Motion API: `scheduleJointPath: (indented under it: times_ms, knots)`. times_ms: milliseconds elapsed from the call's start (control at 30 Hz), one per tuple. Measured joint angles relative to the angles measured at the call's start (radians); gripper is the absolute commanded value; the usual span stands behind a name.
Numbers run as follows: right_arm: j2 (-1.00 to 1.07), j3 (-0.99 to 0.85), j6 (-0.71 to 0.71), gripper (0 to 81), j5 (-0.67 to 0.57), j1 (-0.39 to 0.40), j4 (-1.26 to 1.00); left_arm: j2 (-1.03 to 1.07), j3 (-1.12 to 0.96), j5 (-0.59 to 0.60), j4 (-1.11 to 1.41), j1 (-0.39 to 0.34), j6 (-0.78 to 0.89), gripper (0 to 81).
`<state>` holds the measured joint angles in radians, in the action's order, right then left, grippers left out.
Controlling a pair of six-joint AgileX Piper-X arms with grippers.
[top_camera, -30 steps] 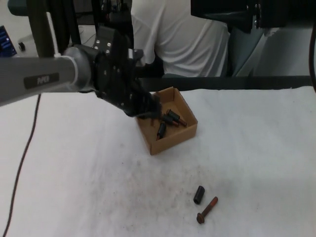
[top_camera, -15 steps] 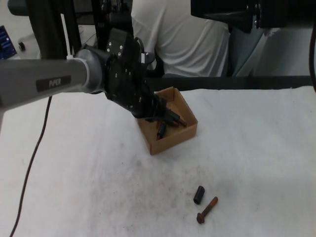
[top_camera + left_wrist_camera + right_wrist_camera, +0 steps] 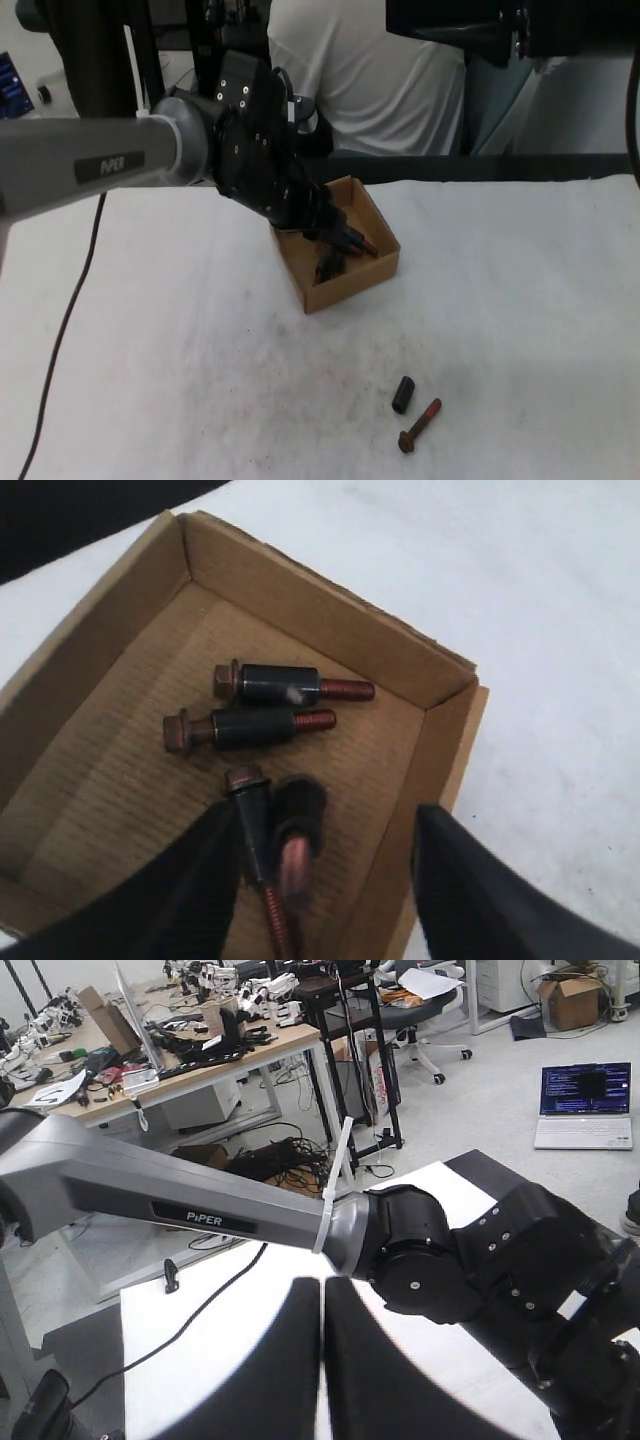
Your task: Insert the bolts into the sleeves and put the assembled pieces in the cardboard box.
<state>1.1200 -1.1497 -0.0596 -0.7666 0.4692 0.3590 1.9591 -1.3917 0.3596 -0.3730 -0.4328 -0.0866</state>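
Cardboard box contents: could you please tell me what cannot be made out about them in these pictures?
- Left wrist view: the bolt nearest the left gripper in the cardboard box runs off the picture's edge. Whether it sits inside the blurred sleeve beside it cannot be told.
- High view: the left gripper covers part of the box, and the pieces inside are too small and dark to count.

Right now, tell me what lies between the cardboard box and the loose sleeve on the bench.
Nothing: in the high view, the stretch from the box to the sleeve is bare white cloth. The loose bolt lies just past the sleeve.
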Motion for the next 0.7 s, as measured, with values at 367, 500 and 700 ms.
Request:
scheduleJointPath:
  times_ms: [367, 500, 700]
  knots:
    - [0.0, 0.0, 0.033, 0.8, 0.004, -0.003, 0.012, -0.035, -0.002, -0.001, -0.154, 0.039, -0.042, 49.0]
    - [-0.002, 0.0, 0.159, 0.8, 0.095, -0.021, 0.12, -0.128, -0.002, 0.007, -0.229, 0.072, -0.08, 49.0]
    - [0.015, 0.0, 0.347, 0.8, 0.315, -0.079, 0.346, -0.338, -0.002, 0.032, -0.328, 0.093, -0.108, 49.0]
